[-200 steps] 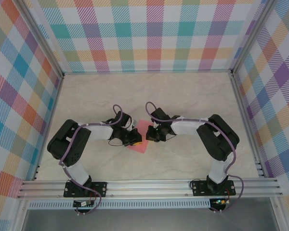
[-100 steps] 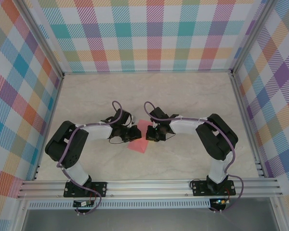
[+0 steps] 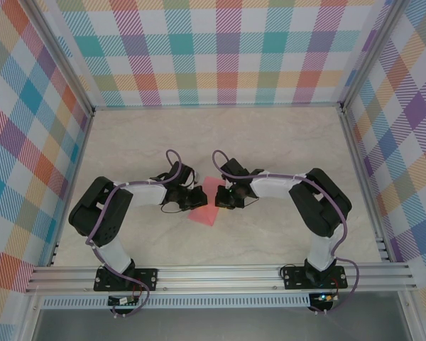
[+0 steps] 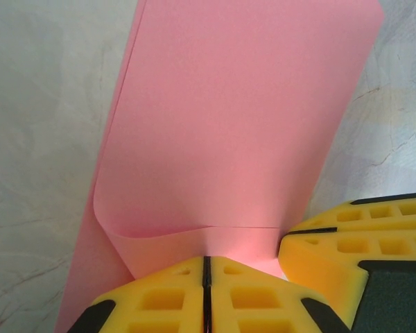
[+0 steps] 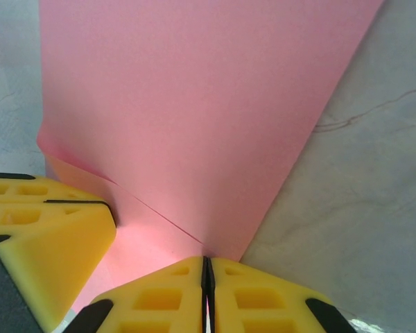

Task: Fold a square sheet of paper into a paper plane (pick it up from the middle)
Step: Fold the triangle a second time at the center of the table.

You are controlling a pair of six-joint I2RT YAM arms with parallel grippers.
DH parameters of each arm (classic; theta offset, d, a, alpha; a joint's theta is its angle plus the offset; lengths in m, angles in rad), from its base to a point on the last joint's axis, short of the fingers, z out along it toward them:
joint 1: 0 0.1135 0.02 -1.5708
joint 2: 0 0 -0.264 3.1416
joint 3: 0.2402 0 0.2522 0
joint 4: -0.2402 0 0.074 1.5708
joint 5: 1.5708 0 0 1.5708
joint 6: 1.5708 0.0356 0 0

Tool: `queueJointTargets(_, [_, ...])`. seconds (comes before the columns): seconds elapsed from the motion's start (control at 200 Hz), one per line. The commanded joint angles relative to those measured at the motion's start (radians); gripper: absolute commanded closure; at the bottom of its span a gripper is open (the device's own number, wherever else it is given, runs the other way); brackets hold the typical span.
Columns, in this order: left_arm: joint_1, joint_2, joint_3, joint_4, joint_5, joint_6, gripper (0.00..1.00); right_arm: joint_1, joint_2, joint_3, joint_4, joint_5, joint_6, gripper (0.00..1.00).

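The thin salmon-pink square sheet of paper [image 3: 204, 213] is lying on the pale marbled worktop [image 3: 284, 142], spreading away just ahead of both sets of fingertips. The yellow left fingers [image 4: 159, 300] are pressing fully together, with their tips touching the sheet where a flap is curling over in a soft rounded fold just ahead of them. The yellow right fingers [image 5: 256, 298] are likewise sitting shut, with their tips meeting a faint diagonal crease. Whether either pair is nipping a layer is not showing. The two pairs are working just beside each other. By my reading, an early fold is being laid over and flattened. The next move is probably calling for running closed tips along the fold to sharpen it, while keeping the layers from slipping
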Motion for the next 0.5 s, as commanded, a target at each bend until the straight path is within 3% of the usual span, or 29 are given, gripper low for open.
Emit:
queueJointTargets(0.0, [-0.007, 0.047, -0.035, -0.071, -0.073, 0.027, 0.91, -0.004, -0.046, -0.037, -0.014, 0.033, -0.029, 0.89])
queueJointTargets(0.28, [-0.007, 0.066, -0.058, -0.066, -0.072, 0.018, 0.92, 0.020, -0.188, -0.128, 0.100, -0.056, -0.039, 0.89])
queueJointTargets(0.495, [-0.007, 0.080, -0.059, -0.064, -0.066, 0.008, 0.92, 0.113, -0.209, -0.152, 0.121, -0.035, 0.000, 0.89])
